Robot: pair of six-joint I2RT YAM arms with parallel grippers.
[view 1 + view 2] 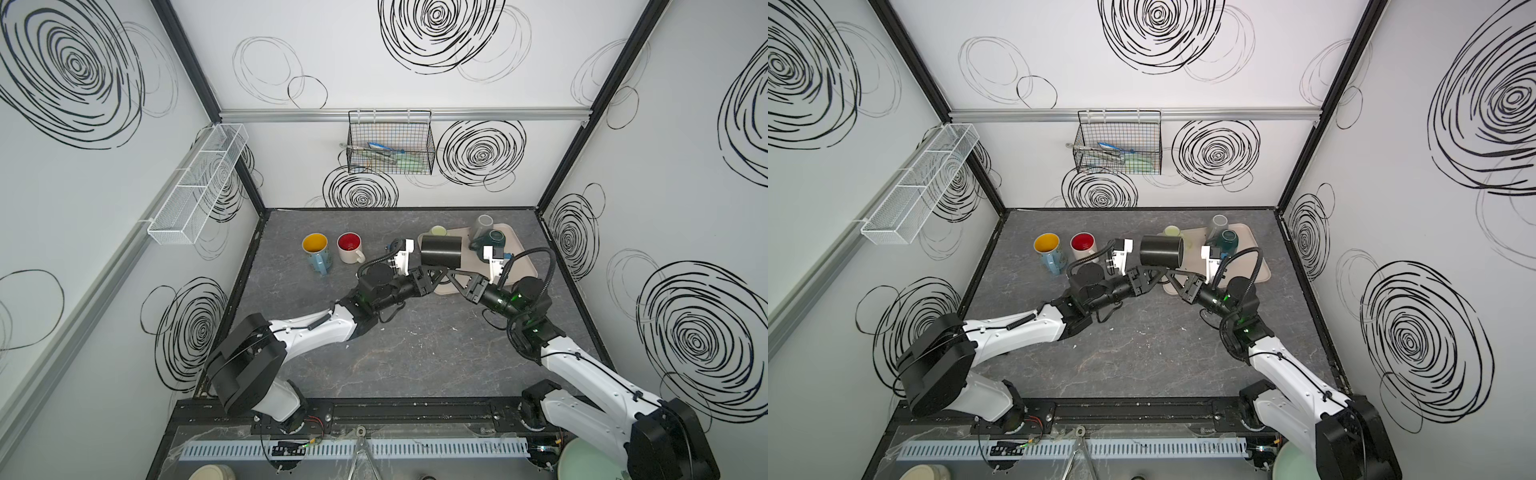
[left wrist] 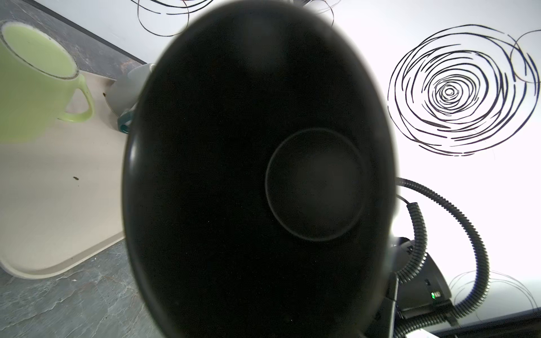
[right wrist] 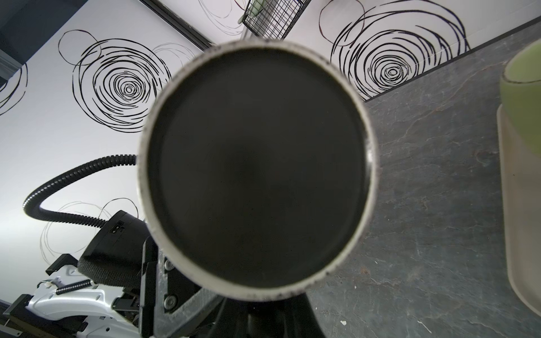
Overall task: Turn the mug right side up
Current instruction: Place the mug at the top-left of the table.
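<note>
A black mug (image 1: pixel 440 251) (image 1: pixel 1160 251) hangs on its side above the tray's near-left edge. Its open mouth fills the left wrist view, where I look into the black mug (image 2: pixel 248 175). The right wrist view shows the mug's round base (image 3: pixel 257 164) with a pale rim. My right gripper (image 1: pixel 451 274) (image 3: pixel 263 319) reaches in under the mug and is shut on it from below. My left gripper (image 1: pixel 434 272) meets it from the other side at the mug's mouth end. One left finger (image 3: pixel 164 281) lies beside the base. Its jaws are hidden behind the mug.
A beige tray (image 1: pixel 517 239) at the back right carries a light green mug (image 1: pixel 437 231), a grey mug (image 1: pixel 482 226) and a teal mug (image 1: pixel 494 239). A yellow-lined blue mug (image 1: pixel 316 249) and a red-lined mug (image 1: pixel 349 247) stand upright at back left. A wire basket (image 1: pixel 390 141) hangs on the back wall.
</note>
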